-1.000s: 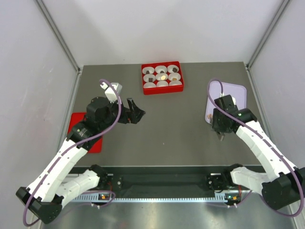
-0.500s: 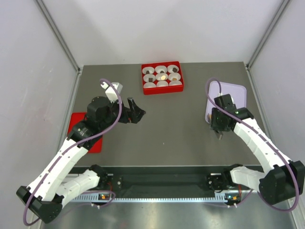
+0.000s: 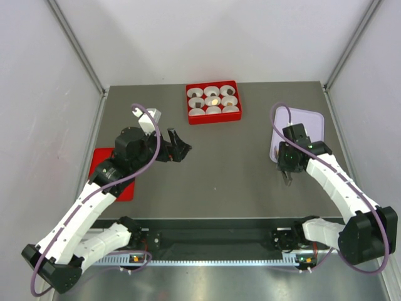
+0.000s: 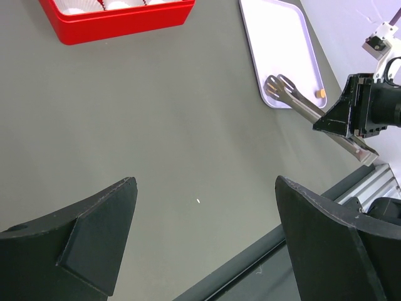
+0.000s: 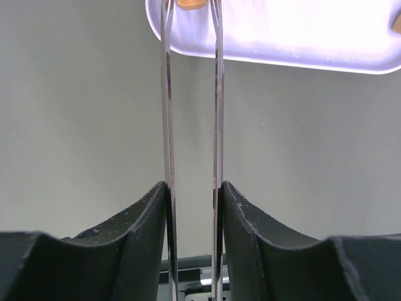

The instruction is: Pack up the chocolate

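My right gripper (image 5: 191, 188) is shut on a pair of metal tongs (image 5: 217, 94). The tong tips reach over the near edge of a lilac tray (image 5: 282, 44) and stand either side of a tan chocolate (image 5: 188, 3). Another piece of chocolate (image 5: 396, 22) lies at the tray's right. In the left wrist view the tongs (image 4: 294, 100) rest on the tray (image 4: 279, 37) near a tan chocolate (image 4: 320, 93). A red box (image 3: 213, 116) at the back holds white paper cups, some with chocolate (image 3: 213, 101) inside. My left gripper (image 4: 205, 182) hangs open over bare table, nothing between its fingers.
A flat red lid (image 3: 100, 163) lies at the left under the left arm. The lilac tray (image 3: 310, 122) sits at the right, near the side wall. A metal rail (image 3: 213, 238) runs along the near table edge.
The right wrist has shifted slightly towards the tray and the tong arms have drawn a little closer together. The left arm has not moved.
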Robot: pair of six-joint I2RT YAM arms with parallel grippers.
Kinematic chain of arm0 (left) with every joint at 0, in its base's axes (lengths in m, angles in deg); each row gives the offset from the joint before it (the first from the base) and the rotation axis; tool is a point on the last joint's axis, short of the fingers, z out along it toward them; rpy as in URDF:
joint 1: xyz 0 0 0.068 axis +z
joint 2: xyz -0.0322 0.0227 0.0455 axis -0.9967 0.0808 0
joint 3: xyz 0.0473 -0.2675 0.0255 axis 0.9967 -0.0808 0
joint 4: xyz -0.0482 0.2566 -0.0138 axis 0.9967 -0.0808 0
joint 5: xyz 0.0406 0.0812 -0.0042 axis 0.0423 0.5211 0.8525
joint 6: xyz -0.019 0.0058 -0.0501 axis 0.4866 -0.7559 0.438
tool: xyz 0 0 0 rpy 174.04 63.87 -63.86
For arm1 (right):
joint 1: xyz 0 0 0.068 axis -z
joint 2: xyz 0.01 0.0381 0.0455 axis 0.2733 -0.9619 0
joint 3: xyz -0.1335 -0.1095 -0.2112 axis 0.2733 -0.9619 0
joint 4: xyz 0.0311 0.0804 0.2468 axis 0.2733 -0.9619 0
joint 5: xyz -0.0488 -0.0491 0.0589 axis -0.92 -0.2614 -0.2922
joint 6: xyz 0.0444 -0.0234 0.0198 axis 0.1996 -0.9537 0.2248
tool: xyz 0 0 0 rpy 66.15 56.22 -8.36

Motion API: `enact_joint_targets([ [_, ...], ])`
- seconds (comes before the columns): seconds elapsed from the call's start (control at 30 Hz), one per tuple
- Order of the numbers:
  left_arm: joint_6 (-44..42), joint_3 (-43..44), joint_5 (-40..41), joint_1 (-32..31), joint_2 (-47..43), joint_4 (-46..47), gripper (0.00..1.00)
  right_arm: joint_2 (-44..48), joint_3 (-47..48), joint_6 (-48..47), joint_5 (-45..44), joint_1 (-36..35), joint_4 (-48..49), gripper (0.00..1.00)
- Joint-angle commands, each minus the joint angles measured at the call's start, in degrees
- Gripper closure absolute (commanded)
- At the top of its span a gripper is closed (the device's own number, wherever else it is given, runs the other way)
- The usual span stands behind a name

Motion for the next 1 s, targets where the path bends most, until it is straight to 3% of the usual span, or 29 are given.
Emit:
enact_joint_targets([
  [0.0, 0.59, -0.35, 0.55, 0.02, 0.41, 3.59, 0.04, 0.67, 0.33, -1.04, 0.55, 0.81, 2.50, 0.62],
  [0.53, 0.68, -0.44, 0.90, 0.02, 0.67, 3.85, 0.04, 1.46, 6.91, -2.27, -2.26, 1.69, -1.19, 0.67],
  [0.73, 0.33, 0.00, 1.34, 0.02, 1.03, 3.85, 0.04, -0.03, 13.33, -2.62, -2.01, 1.69, -2.86, 0.67],
  [0.97, -0.55, 0.62, 2.66, 0.02, 1.20, 3.76, 0.04, -9.59, 27.12, -2.88, 1.34, -1.99, 0.21, 0.69],
])
